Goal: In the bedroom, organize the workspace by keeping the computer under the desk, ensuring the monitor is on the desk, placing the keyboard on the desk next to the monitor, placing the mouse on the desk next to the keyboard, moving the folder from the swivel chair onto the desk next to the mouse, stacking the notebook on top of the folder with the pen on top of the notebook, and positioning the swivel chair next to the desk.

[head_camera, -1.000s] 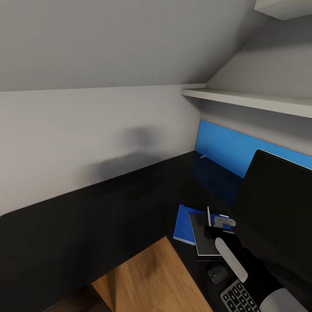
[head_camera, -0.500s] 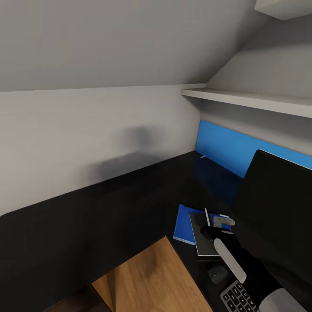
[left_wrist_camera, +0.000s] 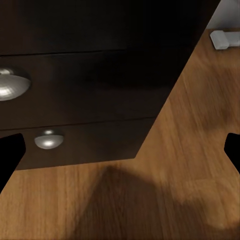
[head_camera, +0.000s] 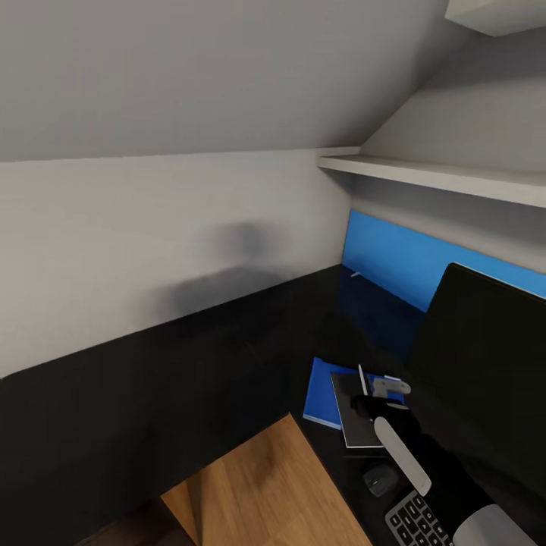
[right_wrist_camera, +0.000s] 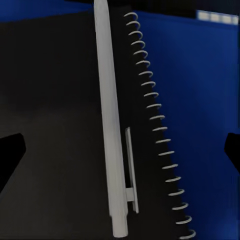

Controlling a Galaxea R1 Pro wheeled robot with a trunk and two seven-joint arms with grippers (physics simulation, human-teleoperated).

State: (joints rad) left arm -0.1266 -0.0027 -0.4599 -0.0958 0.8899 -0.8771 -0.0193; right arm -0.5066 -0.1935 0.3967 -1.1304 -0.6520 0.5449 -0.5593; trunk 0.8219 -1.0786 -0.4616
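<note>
My right gripper (right_wrist_camera: 120,150) has let go and now hangs wide open just above the pen (right_wrist_camera: 111,120), which lies on the notebook (head_camera: 355,419) on top of the blue folder (head_camera: 320,394), so the stack looks done.

Right end effector easing off the pen

Over the last second the right end effector (head_camera: 377,400) is drifting slightly toward the near edge of the counter (head_camera: 227,349), its white forearm link shifting a touch with it, and within the last half second it is hardly moving at all. The pen (head_camera: 362,379) is tipping a little, its far end swinging toward the left as it is settling along the spiral edge of the notebook (head_camera: 355,418) on the folder (head_camera: 321,394). In the right wrist view the pen (right_wrist_camera: 111,125) is lying flat on the dark cover beside the wire coils, the two fingertips standing wide apart on either side of it.
</note>
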